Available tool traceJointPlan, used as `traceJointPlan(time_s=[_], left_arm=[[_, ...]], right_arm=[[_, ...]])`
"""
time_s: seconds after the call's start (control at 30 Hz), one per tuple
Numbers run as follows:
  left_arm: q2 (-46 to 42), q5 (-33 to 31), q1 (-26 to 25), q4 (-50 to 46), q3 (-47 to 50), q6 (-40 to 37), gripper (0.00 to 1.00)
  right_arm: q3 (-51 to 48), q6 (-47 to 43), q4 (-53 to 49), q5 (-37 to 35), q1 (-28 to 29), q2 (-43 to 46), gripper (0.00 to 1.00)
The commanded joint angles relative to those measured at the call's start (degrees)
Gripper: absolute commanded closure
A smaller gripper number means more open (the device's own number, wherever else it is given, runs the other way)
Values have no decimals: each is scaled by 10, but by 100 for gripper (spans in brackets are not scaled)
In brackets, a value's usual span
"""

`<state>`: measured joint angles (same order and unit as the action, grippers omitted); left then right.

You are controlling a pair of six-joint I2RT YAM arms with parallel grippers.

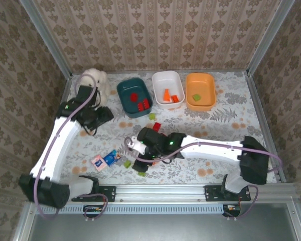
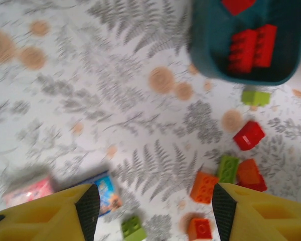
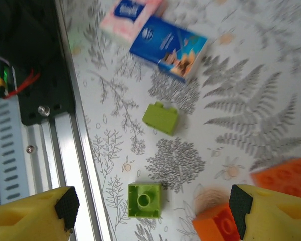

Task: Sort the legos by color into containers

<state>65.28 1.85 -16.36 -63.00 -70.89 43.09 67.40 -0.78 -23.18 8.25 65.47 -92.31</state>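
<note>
My right gripper (image 3: 154, 208) stands open low over the table's near edge. An upside-down light green lego (image 3: 144, 200) lies on the cloth between its fingers, untouched. Another green lego (image 3: 161, 118) lies just beyond, and an orange one (image 3: 218, 223) sits against the right finger. My left gripper (image 2: 155, 208) is open and holds nothing, hovering above bare cloth to the left of the scattered legos: orange (image 2: 204, 187), green (image 2: 228, 168), red (image 2: 249, 135). The teal container (image 1: 125, 98) holds red legos (image 2: 251, 47), the white container (image 1: 168, 76) orange ones, and the orange container (image 1: 200, 105) a green one.
A flat blue packet (image 1: 105, 159) and a pink one lie at the front left, close to the green legos. A white plush dog (image 1: 96, 80) sits at the back left beside the teal container. The metal rail (image 3: 65, 150) runs along the near edge, right by my right gripper.
</note>
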Motion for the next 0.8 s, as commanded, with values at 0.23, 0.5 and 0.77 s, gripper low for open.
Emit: traceJointPlan(time_s=[0.23, 0.5, 0.77], left_arm=[[-234, -112, 4, -127, 77, 101, 34], [-274, -139, 4, -188, 46, 91, 34], [-290, -141, 4, -209, 44, 82, 33]], right_arm=[[178, 42, -113, -58, 37, -193, 15], [268, 125, -158, -66, 36, -280, 13], [342, 179, -222, -107, 36, -347, 19]])
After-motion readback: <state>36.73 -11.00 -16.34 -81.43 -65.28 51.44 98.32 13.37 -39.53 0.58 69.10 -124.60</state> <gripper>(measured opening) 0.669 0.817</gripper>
